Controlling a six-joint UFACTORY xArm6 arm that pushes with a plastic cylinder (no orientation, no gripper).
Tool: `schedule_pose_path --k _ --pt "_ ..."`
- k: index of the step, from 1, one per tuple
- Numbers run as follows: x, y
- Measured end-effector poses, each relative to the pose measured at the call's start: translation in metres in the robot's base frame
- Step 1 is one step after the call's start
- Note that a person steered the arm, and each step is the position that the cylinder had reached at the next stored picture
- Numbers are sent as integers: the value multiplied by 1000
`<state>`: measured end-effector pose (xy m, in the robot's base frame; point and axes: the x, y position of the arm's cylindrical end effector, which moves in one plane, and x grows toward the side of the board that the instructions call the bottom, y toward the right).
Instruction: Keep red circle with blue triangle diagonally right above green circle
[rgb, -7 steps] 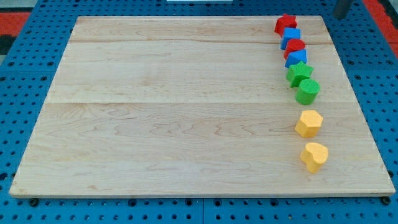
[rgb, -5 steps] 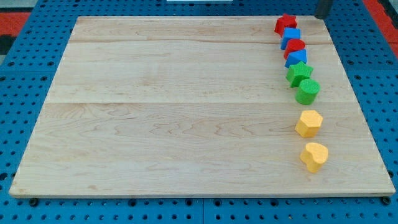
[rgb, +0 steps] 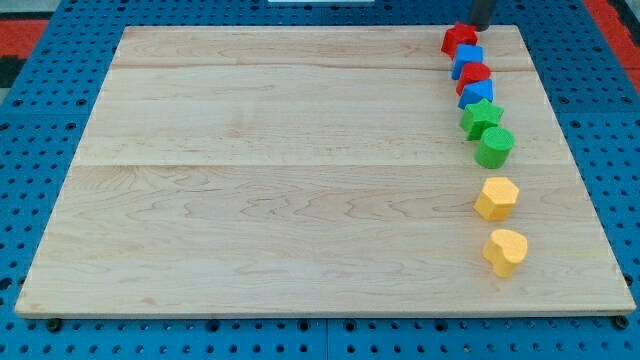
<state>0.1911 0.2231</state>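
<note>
Nearest the view's bottom sit a yellow heart block (rgb: 505, 251) and a yellow hexagon (rgb: 497, 198) on the wooden board (rgb: 280, 180). Beyond them a touching chain runs upward: green circle (rgb: 495, 147), green star (rgb: 481, 117), blue triangle (rgb: 477, 94), red circle (rgb: 474, 73), blue block (rgb: 467, 58), red star (rgb: 459, 38). The rod's tip (rgb: 481, 26), carrying nothing, stands just right of the red star at the view's top edge.

A pale wooden board (rgb: 300, 170) of joined planks is laid on a blue perforated surface (rgb: 40, 200). Red patches (rgb: 25, 35) are seen at both top corners. Even lighting is cast throughout.
</note>
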Motion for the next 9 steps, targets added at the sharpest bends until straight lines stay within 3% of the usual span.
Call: schedule_pose_path --k 2,3,7,9 --pt "19 -44" --pt "56 -42" --pt "148 18" --pt "151 48"
